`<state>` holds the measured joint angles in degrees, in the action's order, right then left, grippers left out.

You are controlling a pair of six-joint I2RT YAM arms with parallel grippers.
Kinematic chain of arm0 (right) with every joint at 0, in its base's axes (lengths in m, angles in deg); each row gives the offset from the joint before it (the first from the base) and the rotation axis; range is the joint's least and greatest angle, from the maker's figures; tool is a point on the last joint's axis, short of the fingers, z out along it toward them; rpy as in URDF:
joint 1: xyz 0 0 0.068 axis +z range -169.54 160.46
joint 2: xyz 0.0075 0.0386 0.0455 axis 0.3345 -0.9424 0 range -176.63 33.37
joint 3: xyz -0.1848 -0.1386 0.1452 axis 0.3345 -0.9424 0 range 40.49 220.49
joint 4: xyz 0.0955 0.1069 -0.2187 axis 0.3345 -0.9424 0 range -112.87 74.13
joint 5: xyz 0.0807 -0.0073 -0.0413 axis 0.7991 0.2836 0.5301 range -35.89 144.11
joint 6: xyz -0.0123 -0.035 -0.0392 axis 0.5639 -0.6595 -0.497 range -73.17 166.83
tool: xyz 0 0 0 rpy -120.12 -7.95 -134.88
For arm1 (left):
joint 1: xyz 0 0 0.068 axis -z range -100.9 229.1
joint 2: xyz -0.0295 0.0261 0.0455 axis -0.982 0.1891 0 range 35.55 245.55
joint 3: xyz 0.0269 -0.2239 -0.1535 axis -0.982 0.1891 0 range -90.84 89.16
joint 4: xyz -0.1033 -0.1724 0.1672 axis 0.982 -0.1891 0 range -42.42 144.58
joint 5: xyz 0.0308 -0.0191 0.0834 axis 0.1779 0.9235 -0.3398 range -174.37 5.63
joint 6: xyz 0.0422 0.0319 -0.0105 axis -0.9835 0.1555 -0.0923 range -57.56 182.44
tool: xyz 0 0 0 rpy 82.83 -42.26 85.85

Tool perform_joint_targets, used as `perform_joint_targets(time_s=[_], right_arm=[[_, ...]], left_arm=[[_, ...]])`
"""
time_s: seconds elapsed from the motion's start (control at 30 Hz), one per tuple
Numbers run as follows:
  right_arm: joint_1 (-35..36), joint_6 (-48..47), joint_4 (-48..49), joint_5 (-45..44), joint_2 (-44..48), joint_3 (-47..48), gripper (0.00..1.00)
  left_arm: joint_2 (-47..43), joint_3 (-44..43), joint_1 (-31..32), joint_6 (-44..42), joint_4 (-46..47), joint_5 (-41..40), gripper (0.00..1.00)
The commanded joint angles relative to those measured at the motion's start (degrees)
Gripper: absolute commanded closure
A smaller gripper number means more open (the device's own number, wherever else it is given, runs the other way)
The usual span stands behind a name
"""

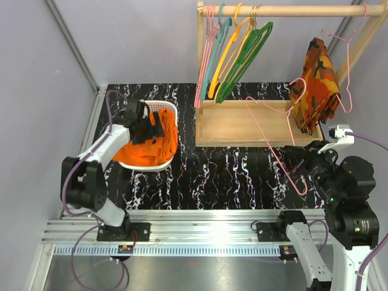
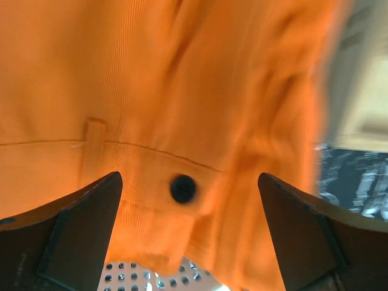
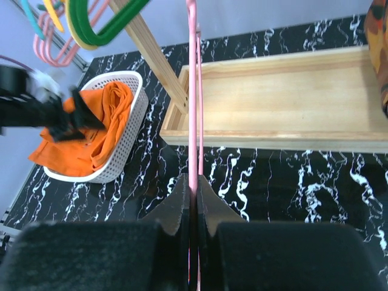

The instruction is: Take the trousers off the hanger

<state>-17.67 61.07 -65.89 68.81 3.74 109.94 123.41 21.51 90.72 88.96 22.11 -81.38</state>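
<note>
Marble table: trousers button (wrist-only).

My black, white-veined table carries a white basket at the left and a shallow wooden tray just beside it, toward the back. The orange trousers spill over the basket's near rim toward the tabletop.

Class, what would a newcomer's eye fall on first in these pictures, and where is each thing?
The bright orange trousers stand out most, heaped in the white basket at the left of the marbled table, with the left gripper open over them. Next comes the thin pink hanger, bare, slanting above the table, pinched in the shut right gripper. An orange camouflage garment hangs at the right of the wooden rack.
</note>
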Motion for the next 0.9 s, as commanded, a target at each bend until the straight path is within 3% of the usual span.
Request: perform_joint_targets(time_s=[0.0,0.2,0.27,0.5,0.67,0.87], right_arm=[[0.24,-2.37,3.17,1.82,-1.31,4.90,1.00],[0.24,-2.73,6.86,6.65,-1.66,5.70,1.00],[0.24,-3.16,7.30,7.01,-2.10,5.70,1.00],[0.15,-5.54,10.90,0.43,-5.61,6.66,1.00],[0.24,-8.35,13.71,-8.44,-9.21,7.89,1.00],[0.24,-11.16,20.37,-8.90,-12.47,7.54,1.00]], left_arm=[[6.61,4.72,0.07,4.14,6.44,3.25,0.02],[17.25,8.15,0.07,7.05,11.99,6.59,0.02],[17.09,9.38,0.07,6.96,13.48,6.33,0.02],[1.13,7.73,-0.02,6.17,6.74,2.30,0.01],[-8.65,-1.93,-0.01,4.86,-2.15,-0.61,0.01],[-20.59,-7.04,0.07,0.74,-9.62,-4.29,0.01]])
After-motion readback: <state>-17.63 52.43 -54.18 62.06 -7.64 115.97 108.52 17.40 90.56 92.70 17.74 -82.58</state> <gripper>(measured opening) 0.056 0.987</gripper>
